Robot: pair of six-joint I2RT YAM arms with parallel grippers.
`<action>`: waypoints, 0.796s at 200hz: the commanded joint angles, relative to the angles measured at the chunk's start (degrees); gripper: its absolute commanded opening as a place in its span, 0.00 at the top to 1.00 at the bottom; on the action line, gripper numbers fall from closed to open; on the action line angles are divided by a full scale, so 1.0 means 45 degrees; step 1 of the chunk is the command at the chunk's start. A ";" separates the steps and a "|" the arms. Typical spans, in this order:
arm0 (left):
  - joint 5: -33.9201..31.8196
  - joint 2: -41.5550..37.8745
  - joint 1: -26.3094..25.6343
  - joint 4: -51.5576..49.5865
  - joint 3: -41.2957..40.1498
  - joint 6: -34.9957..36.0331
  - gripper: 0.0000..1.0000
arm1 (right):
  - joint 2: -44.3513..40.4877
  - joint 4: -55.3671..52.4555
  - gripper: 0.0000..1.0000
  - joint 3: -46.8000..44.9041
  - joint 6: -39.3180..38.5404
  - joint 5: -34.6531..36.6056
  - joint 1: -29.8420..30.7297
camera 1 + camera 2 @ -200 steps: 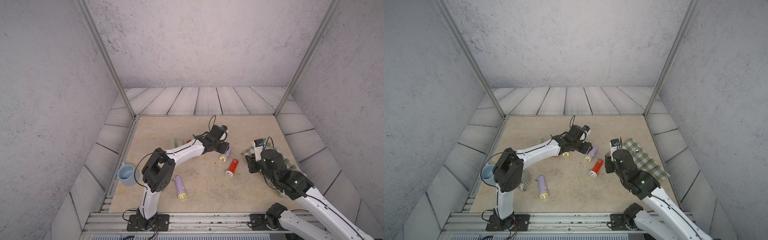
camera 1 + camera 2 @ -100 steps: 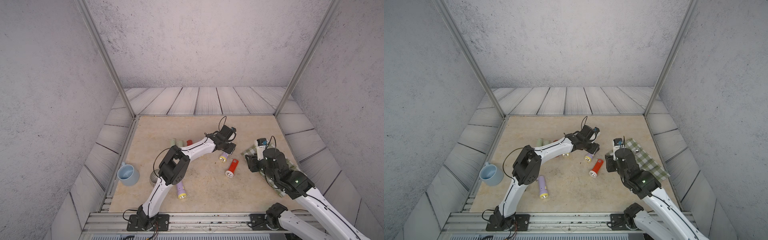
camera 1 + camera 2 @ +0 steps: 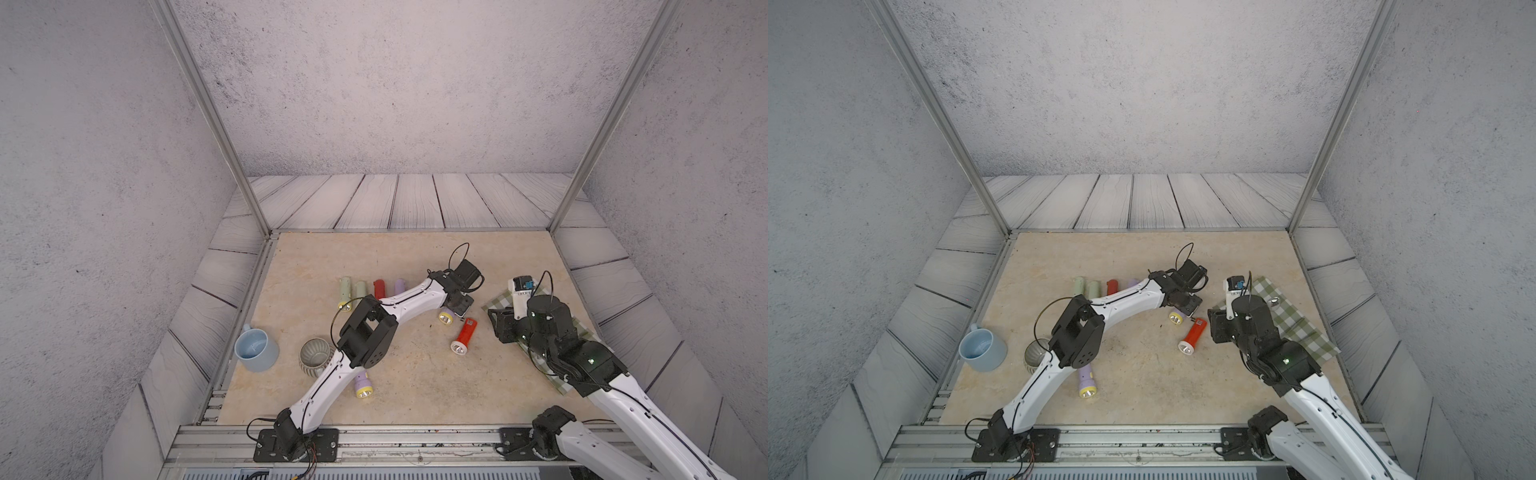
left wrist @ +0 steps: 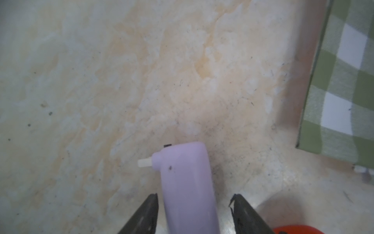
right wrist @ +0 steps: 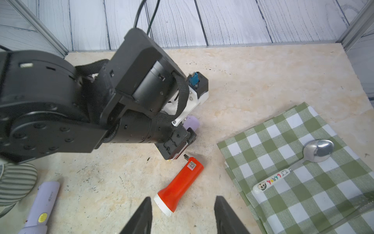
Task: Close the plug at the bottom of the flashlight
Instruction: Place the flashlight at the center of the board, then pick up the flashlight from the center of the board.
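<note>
A: Where on the table (image 3: 374, 257) is the left gripper (image 4: 194, 197)?
B: Right of centre, jaws part-open astride the lying purple flashlight (image 4: 186, 182), one finger clear of it.
A: And the right gripper (image 5: 183, 199)?
B: Open, empty, beside the red flashlight (image 5: 180, 184).
A: The purple tail?
B: A white stub (image 4: 144, 163) juts out.

Left wrist view: lilac flashlight (image 4: 188, 182) runs off the frame edge, so its head end is unseen. Red flashlight (image 4: 293, 230) shows only as an edge sliver.
Both top views: left arm (image 3: 409, 297) covers the lilac body except its yellow end. Ribbed cup (image 3: 309, 353) is partly behind the arm. Plug is too small to read.
</note>
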 commanded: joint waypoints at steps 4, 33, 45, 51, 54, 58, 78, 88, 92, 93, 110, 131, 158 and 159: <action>-0.0168 0.0729 0.0044 -0.0736 0.0674 0.0099 0.38 | 0.0014 0.0213 0.48 -0.0162 0.0148 -0.0330 -0.0178; -0.0037 0.0927 0.0055 -0.0646 0.0715 -0.0037 0.42 | 0.0014 0.0233 0.48 -0.0198 0.0187 -0.0398 -0.0286; 0.0179 0.0982 0.0075 -0.0582 0.0719 -0.0037 0.49 | 0.0004 0.0236 0.48 -0.0217 0.0176 -0.0418 -0.0314; 0.0287 0.1024 0.0104 -0.0577 0.0712 -0.0071 0.50 | 0.0023 0.0233 0.48 -0.0210 0.0173 -0.0437 -0.0338; 0.0319 0.1023 0.0127 -0.0577 0.0705 -0.0108 0.51 | 0.0042 0.0243 0.48 -0.0214 0.0181 -0.0438 -0.0331; 0.0363 0.1025 0.0131 -0.0577 0.0704 -0.0144 0.54 | 0.0034 0.0234 0.48 -0.0208 0.0185 -0.0438 -0.0362; 0.0185 0.0778 0.0191 -0.0579 0.0483 -0.0465 0.84 | 0.0065 0.0198 0.48 -0.0179 0.0181 -0.0438 -0.0379; 0.0117 0.0448 0.0186 -0.0406 0.0214 -0.0385 0.89 | 0.0078 0.0174 0.48 -0.0143 0.0172 -0.0438 -0.0388; 0.0080 0.0296 0.0193 -0.0291 0.0019 -0.0333 0.90 | 0.0101 0.0176 0.48 -0.0141 0.0176 -0.0438 -0.0408; 0.0063 0.0284 0.0194 -0.0248 -0.0029 -0.0312 0.91 | 0.0096 0.0165 0.48 -0.0140 0.0172 -0.0438 -0.0418; -0.0014 -0.1013 0.0194 0.0854 -0.1316 -0.0052 0.98 | 0.0204 0.0108 0.48 -0.0048 0.0150 -0.0438 -0.0414; 0.0151 -0.2829 0.0272 0.2704 -0.3409 0.0117 1.00 | 0.0325 0.0029 0.49 0.0050 0.0142 -0.0380 -0.0433; 0.0674 -0.5840 0.0424 0.5352 -0.6386 0.0160 1.00 | 0.0274 0.0009 0.49 0.0172 0.0101 -0.0278 -0.0466; 0.0693 -0.5929 0.0427 0.5464 -0.6504 0.0169 1.00 | 0.0271 0.0014 0.49 0.0182 0.0105 -0.0280 -0.0466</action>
